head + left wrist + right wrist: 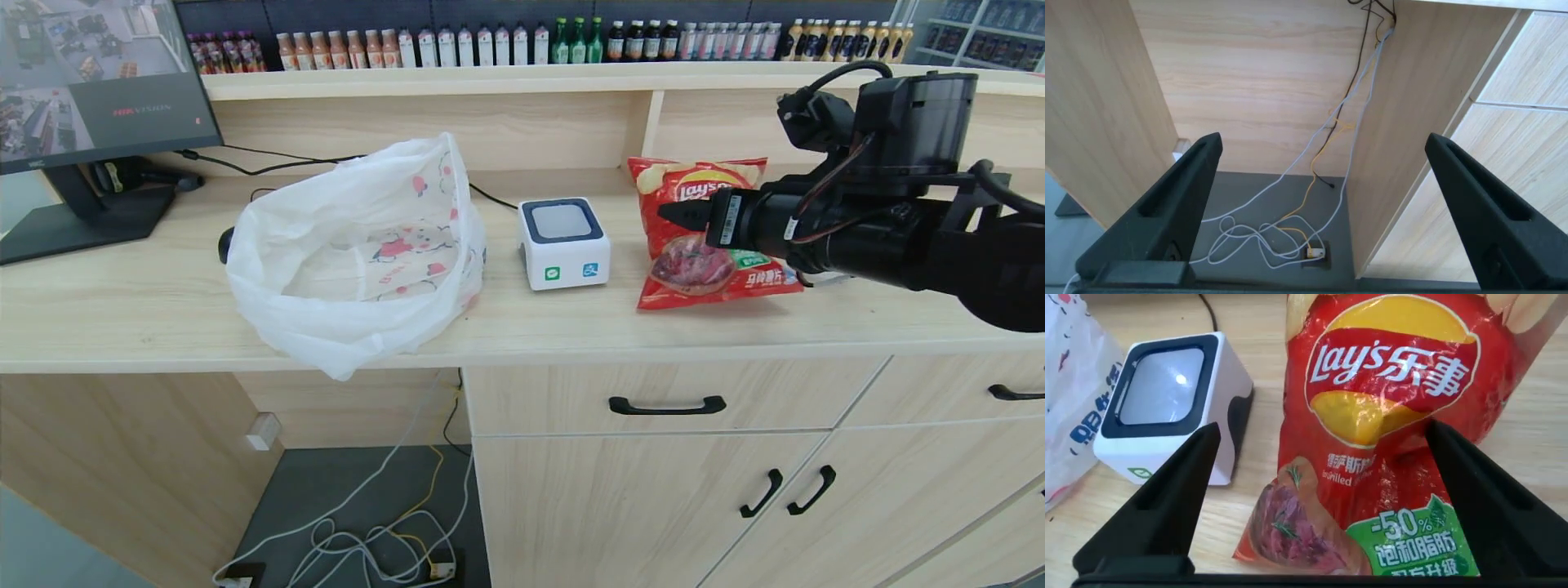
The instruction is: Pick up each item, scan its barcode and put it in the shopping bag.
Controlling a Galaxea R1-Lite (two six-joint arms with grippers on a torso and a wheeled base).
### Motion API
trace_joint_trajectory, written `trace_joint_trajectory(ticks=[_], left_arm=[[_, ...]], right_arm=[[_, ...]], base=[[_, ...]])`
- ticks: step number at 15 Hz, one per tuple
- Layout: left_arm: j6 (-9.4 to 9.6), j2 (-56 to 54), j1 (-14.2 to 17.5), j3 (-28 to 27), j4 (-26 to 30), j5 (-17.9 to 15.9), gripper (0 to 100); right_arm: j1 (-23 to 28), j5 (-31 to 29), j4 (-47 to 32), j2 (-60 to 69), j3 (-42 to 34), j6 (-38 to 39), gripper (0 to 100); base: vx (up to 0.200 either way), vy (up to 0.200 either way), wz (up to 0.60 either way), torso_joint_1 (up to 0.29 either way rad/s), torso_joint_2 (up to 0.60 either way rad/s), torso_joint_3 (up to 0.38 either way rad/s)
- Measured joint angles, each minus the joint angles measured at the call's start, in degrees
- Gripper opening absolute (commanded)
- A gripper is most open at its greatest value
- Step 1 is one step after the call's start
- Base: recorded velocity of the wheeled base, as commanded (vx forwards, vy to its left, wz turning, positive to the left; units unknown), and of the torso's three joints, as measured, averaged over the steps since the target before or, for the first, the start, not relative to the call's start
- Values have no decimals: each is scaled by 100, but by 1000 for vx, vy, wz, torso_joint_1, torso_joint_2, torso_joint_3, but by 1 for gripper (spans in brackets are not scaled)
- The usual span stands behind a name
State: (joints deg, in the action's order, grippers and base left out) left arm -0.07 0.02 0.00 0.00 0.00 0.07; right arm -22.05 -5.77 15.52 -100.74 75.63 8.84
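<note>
Right gripper (1323, 429), jaws apart, poised before the glossy red crisp packet (1372, 392); a gentle mid-packet grip should leave its back free for the white cube scanner (563, 242).

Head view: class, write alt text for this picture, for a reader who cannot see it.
The open right gripper is poised at a red chip bag on a wooden counter. Left of that stand a small white barcode scanner, then an open white shopping bag.

The counter (114, 314) is matt pale wood grain. The shopping bag (269, 302) is thin crinkled plastic, the chip bag (690, 273) glossy film, the scanner (566, 263) smooth plastic.
</note>
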Motion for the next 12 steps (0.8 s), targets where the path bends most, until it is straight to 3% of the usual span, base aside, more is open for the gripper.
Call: trace_joint_trajectory(ticks=[6, 12], left_arm=[[0, 0, 0, 0, 0, 0, 100], [0, 0, 0, 0, 0, 0, 100]], right_arm=[[73, -116, -307, -297, 251, 5, 100], [148, -488, -1306, -315, 824, 229, 100]], base=[[0, 0, 0, 0, 0, 0], [0, 0, 0, 0, 0, 0]])
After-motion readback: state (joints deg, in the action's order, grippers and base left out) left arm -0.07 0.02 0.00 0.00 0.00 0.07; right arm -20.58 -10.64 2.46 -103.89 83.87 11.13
